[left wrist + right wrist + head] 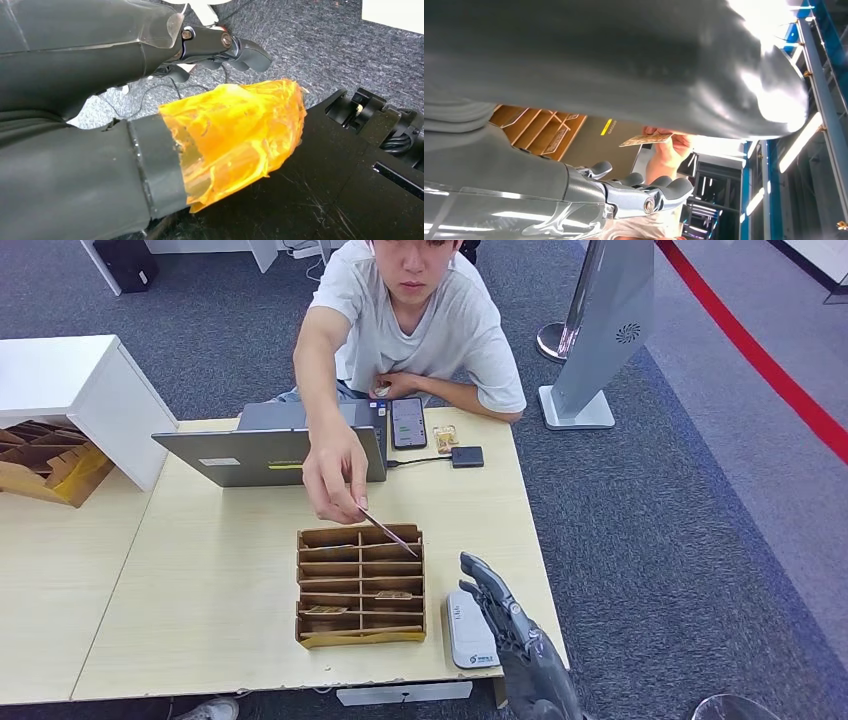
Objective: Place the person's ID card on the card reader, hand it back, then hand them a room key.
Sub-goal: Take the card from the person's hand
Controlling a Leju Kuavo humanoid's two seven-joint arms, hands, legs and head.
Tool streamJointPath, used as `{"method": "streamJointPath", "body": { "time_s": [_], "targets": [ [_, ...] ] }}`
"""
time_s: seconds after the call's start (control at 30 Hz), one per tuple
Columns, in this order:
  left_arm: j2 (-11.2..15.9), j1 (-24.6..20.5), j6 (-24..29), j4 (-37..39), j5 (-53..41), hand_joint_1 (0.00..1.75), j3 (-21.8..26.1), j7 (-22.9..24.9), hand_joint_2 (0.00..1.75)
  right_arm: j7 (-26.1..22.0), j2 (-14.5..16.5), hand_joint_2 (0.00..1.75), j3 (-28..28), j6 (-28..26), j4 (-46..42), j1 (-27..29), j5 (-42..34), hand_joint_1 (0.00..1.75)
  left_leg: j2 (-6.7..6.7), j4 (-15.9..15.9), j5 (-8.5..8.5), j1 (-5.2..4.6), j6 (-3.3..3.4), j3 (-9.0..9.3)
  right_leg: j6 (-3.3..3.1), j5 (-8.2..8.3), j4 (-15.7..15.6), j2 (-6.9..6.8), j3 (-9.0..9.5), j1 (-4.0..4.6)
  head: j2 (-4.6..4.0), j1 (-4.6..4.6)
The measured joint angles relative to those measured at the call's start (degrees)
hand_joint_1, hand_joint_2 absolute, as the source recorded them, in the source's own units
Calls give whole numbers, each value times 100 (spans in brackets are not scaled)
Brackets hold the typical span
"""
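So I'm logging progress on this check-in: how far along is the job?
Early. The person's hand holds the card out over the wooden slot tray; nothing looks finished yet. The right hand is raised beside the white card reader, holding nothing, and no card lies on the reader. The left hand holds nothing. Left: take the card, read it, return it, then hand over a room key.

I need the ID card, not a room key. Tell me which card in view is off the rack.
The card pinched in the person's hand, held tilted above the wooden rack's far edge. Another card lies on the table by the phone; the rest lie in the rack's slots.
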Motion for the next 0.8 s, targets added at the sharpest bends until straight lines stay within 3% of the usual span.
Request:
{"method": "streamJointPath", "body": {
  "time_s": [0.03, 0.17, 0.43, 0.8],
  "targets": [
    [0, 0, 10, 0, -3, 0, -1, 0, 0, -6, 1, 0, 0, 0, 0, 0, -8, 0, 0, 0, 0, 0, 0, 0, 0, 0, 0, 0, 0, 0, 0, 0],
    [0, -1, 61, 0, 1, 0, -1, -34, 0, -10, 0, 175, 0, -86, -1, -28, 241, 0, 0, 0, 0, 0, 0, 0, 0, 0, 0, 0, 0, 0, 0, 0],
    [-48, -28, 101, 0, -80, 0, -1, -207, 0, 593, 27, 175, -4, -610, -17, -539, 2238, 0, 1, 1, 4, 0, 2, 0, 2, 8, 0, 1, 0, 0, 0, 1],
    [-115, -159, -230, 0, -767, 0, -2, -134, 0, 1755, 339, 175, -56, -1255, 156, -1540, 5191, 0, 1, 1, 9, 0, 0, 0, -3, 15, 0, 2, 0, 0, 0, 1]
  ]
}}
